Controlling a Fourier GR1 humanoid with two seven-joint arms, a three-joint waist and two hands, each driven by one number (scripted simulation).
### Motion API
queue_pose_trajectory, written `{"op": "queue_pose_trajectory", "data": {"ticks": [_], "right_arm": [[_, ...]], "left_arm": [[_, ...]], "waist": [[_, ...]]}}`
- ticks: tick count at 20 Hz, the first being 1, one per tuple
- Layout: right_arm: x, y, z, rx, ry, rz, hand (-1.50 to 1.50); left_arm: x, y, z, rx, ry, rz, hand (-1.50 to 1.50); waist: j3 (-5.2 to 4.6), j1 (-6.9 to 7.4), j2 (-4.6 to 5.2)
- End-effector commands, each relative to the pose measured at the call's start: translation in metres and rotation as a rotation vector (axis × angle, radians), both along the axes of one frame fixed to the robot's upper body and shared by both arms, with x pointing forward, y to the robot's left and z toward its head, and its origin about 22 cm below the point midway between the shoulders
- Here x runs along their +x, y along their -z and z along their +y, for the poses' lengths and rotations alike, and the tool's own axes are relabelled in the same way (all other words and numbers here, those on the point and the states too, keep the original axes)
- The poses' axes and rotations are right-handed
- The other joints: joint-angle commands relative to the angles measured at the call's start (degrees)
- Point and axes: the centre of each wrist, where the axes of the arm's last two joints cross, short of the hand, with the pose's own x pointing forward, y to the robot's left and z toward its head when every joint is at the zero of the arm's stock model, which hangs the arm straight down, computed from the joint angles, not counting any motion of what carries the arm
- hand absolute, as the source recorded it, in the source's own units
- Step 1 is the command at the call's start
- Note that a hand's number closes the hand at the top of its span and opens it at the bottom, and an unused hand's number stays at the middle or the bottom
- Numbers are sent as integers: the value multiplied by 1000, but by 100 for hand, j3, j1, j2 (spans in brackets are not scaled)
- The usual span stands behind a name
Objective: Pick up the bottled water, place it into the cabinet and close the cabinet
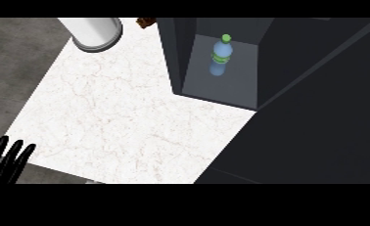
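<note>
L hand resting, R hand out of view.
Left hand (pixel 14 157) at 8 o'clock edge, fingers straight, pointing up.

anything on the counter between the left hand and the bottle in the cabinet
In the head view, only bare white counter lies between the left hand and the cabinet's wall; the bottle stands inside it.

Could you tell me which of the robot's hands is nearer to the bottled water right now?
Left, as only it shows. The left hand rests at the view's lower left edge, far across the counter from the bottled water standing inside the cabinet. The right hand is out of view.
</note>
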Motion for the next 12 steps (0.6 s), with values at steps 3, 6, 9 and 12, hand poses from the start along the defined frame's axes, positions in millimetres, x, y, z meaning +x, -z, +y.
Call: {"op": "queue_pose_trajectory", "data": {"ticks": [3,6,9,12], "right_arm": [[36,11,26,104,73,167,150],[57,18,34,117,31,231,150],[92,13,26,118,140,239,150],[134,8,23,113,276,222,150]], "left_arm": [[4,-6,4,-24,11,-27,-150],[6,-5,8,-24,1,-26,-150],[0,-6,9,-30,2,-7,-150],[-5,-4,21,-19,-29,19,-150]], "waist": [[40,2,45],[45,-46,26],[58,-117,-59],[64,-217,-96]]}}
